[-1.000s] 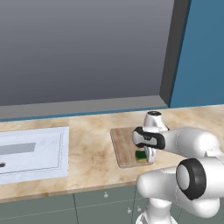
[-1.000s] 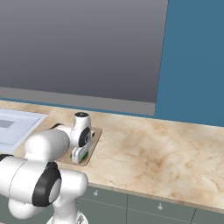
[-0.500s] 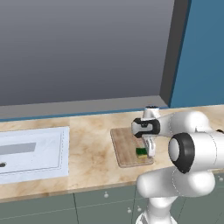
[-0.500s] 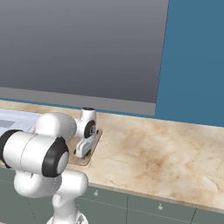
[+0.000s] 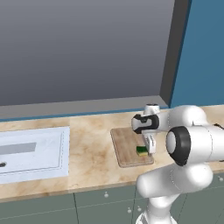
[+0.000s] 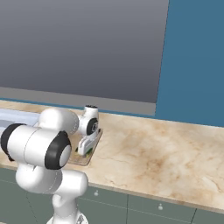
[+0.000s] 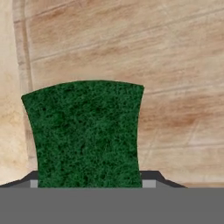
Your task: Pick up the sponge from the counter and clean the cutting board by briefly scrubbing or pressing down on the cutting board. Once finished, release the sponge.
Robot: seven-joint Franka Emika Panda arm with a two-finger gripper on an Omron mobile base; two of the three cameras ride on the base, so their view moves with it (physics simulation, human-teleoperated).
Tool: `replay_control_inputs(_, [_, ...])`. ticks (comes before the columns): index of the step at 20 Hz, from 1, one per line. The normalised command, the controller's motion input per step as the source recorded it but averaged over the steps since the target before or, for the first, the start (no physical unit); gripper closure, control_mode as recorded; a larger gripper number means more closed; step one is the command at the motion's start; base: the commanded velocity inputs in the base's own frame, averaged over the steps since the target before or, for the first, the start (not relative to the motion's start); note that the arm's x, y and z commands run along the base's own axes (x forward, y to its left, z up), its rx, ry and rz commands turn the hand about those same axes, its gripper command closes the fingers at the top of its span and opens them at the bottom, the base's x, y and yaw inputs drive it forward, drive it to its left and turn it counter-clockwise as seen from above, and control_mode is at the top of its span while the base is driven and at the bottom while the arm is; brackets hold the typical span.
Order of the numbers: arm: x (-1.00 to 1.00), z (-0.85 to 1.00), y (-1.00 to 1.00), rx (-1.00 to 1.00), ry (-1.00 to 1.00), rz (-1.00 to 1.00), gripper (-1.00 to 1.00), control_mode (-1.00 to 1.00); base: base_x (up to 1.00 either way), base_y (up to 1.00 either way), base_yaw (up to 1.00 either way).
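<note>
My hand is clamped on the sponge, green side up toward its camera, holding it down on the cutting board near the board's 4 o'clock corner. I judge the grip stays tight so I can press or scrub the wood. The board lies flat on the beige table, with a white sink well apart at 9 o'clock. Releasing the sponge is not yet done.
</note>
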Motion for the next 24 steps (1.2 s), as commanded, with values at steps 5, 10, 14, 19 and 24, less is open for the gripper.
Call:
replay_control_inputs(5, [0.25,-0.36,-0.1,0.0,-0.23,0.0,1.0,-1.0,0.0,0.0,0.0])
replay_control_inputs(10, [0.45,-0.19,-0.06,0.0,-0.1,-0.06,1.0,-1.0,0.0,0.0,0.0])
replay_control_inputs(14, [0.65,-0.07,-0.01,0.0,-0.01,-0.1,1.0,-1.0,0.0,0.0,0.0])
replay_control_inputs(19, [0.73,-0.01,0.0,0.0,0.0,-0.11,1.0,-1.0,0.0,0.0,0.0])
replay_control_inputs(24, [0.67,0.0,0.0,0.0,-0.01,-0.13,1.0,-1.0,0.0,0.0,0.0])
